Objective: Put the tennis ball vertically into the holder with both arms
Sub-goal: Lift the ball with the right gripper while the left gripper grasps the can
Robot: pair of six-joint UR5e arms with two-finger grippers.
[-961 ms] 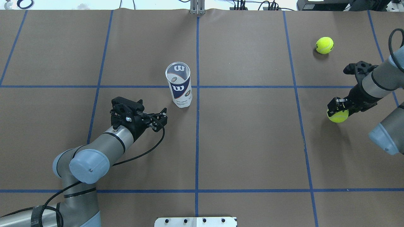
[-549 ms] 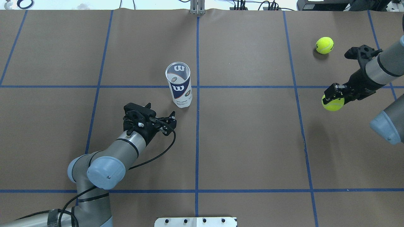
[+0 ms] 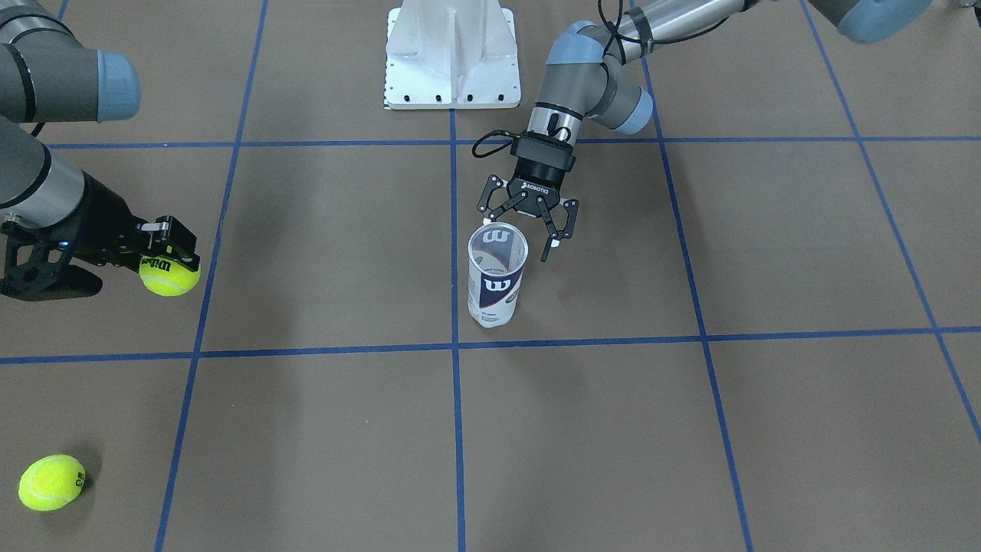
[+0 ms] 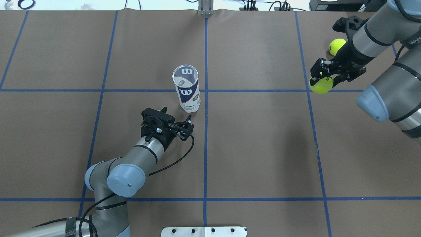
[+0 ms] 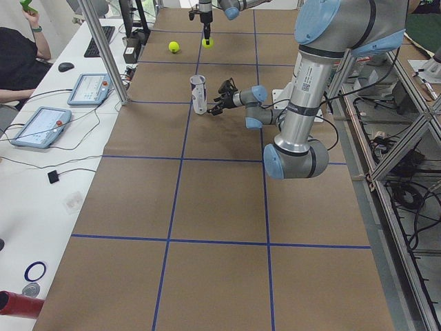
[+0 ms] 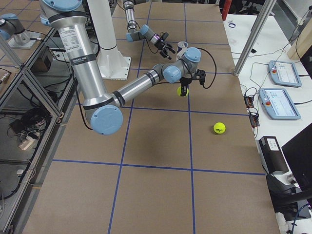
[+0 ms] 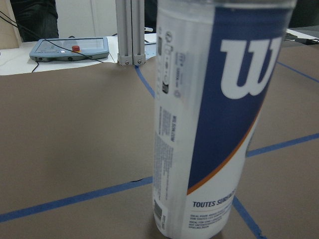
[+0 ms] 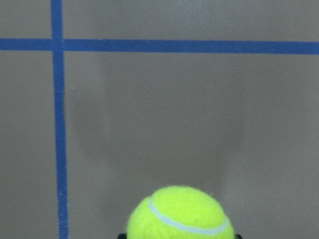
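The holder (image 4: 186, 89) is a clear can with a navy and white "W" label. It stands upright and open-topped near the table's middle, and it also shows in the front view (image 3: 497, 276). It fills the left wrist view (image 7: 214, 114). My left gripper (image 4: 177, 117) is open and empty, low on the robot's side of the can, with its fingers spread just short of it (image 3: 521, 230). My right gripper (image 4: 324, 77) is shut on a yellow tennis ball (image 4: 321, 85) and holds it above the table at the far right. The ball also shows in the right wrist view (image 8: 179, 214).
A second tennis ball (image 4: 337, 46) lies on the table at the far right, partly behind my right wrist. The white base plate (image 4: 204, 231) sits at the near edge. A metal post (image 4: 205, 8) stands at the far edge. Blue tape lines cross the brown tabletop.
My left gripper has moved right and closer to the holder, still open. My right gripper has lifted its tennis ball and carried it away from the robot and toward the table's middle.
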